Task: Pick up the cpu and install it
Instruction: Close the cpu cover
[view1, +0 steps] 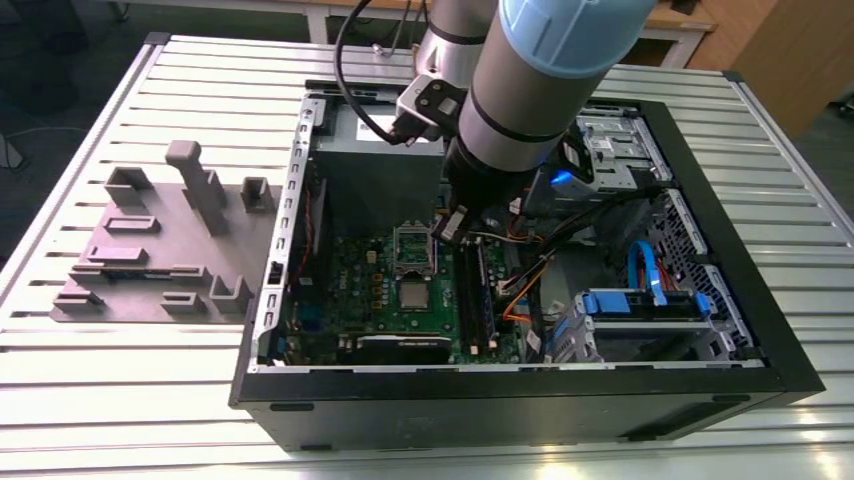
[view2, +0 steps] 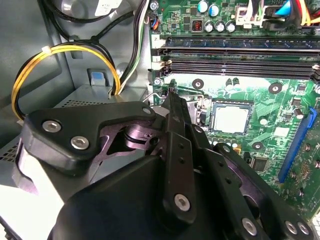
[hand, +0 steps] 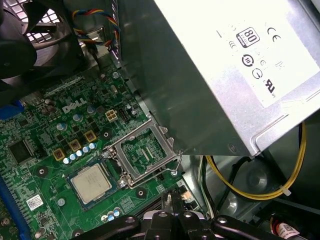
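The cpu (view1: 416, 295), a small square chip with a silver top, lies flat in its socket on the green motherboard (view1: 360, 300) inside the open computer case. In both wrist views the cpu (hand: 91, 182) (view2: 231, 118) sits beside the hinged metal socket frame (hand: 142, 152), which stands flipped open. My gripper (view1: 449, 228) hangs just above the board next to that open frame. Its black fingers (view2: 172, 107) are pressed together in a narrow point, and I see nothing between them. The gripper (hand: 170, 196) tip is close to the frame's wire lever (hand: 177, 161), clear of the cpu.
A grey power supply box (hand: 225, 65) looms right beside the socket. Memory slots (view2: 240, 55) run along the socket's other side, and yellow cables (view2: 30, 75) loop near the case wall. A drive cage with blue parts (view1: 641, 300) fills the exterior view's right. A grey fixture (view1: 160, 240) sits outside the case.
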